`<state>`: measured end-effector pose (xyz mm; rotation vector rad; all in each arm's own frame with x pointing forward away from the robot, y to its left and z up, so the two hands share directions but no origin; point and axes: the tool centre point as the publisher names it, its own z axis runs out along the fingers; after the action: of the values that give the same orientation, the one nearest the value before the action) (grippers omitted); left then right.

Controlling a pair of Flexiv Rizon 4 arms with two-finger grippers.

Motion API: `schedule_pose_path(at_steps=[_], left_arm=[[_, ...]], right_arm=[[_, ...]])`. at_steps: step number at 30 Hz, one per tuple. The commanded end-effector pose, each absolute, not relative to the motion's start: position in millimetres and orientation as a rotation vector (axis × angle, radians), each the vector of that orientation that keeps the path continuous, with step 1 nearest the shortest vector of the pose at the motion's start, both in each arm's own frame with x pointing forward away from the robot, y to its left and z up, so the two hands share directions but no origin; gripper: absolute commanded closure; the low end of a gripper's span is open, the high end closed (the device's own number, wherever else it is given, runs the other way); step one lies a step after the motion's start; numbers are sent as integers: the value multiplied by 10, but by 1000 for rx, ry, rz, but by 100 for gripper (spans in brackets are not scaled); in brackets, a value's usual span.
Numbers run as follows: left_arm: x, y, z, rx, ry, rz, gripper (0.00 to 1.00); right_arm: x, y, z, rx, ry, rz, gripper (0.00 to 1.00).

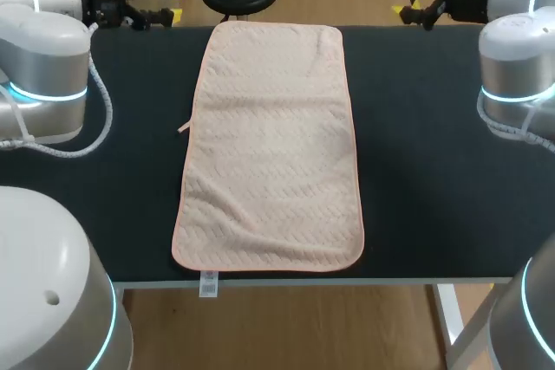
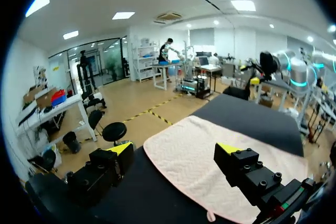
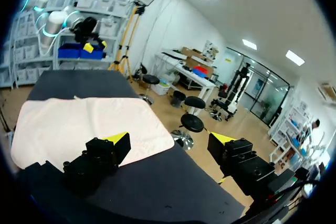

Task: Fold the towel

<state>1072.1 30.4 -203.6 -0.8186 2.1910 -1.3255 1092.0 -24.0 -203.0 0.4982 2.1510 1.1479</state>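
We're seeing the towel [image 1: 270, 145] lying flat and unfolded on the dark desk [image 1: 434, 171], roughly in the middle, long axis running from the far edge to the near edge. Its near short edge is sitting just inside the desk's near edge, and a small white label [image 1: 208, 283] is hanging over that edge by the towel's near-left corner. A small loop tab [image 1: 184, 127] is sticking out from the towel's left long side, about midway along. The surface is looking mostly smooth, with shallow creases showing in the near-left part and a slight ripple at the far-right corner

Left tool [image 2: 174, 148] is hanging open, fingers spread wide, gripping nothing. It's sitting above the desk's far-left corner, well apart from the cloth. In the left wrist view the towel's far-left corner is lying ahead of and below the tool, showing in the gap between the two yellow tips and touching neither finger

Right tool [image 3: 170, 139] is likewise standing open and empty, above the desk's far-right corner. In the right wrist view the towel is lying ahead of it and off to one side, partly hidden behind one finger and apart from both; bare desk is showing under the gap between the fingers

Each wrist view is also catching the other arm's tool across the desk, beyond the towel's far end
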Motion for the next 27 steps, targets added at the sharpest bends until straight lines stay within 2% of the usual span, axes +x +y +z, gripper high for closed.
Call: schedule_pose_path(at_steps=[1,6,27], left_arm=[[10658,372,-2060,-418,2513,-852,0],[10607,440,-2165,-234,2580,-621,0],[10618,491,-2164,-260,2580,-651,0]], right_arm=[[10897,-136,-2065,66,2530,766,0],[10847,18,-2205,-128,2600,651,0],[10851,42,-2219,-127,2600,664,0]])
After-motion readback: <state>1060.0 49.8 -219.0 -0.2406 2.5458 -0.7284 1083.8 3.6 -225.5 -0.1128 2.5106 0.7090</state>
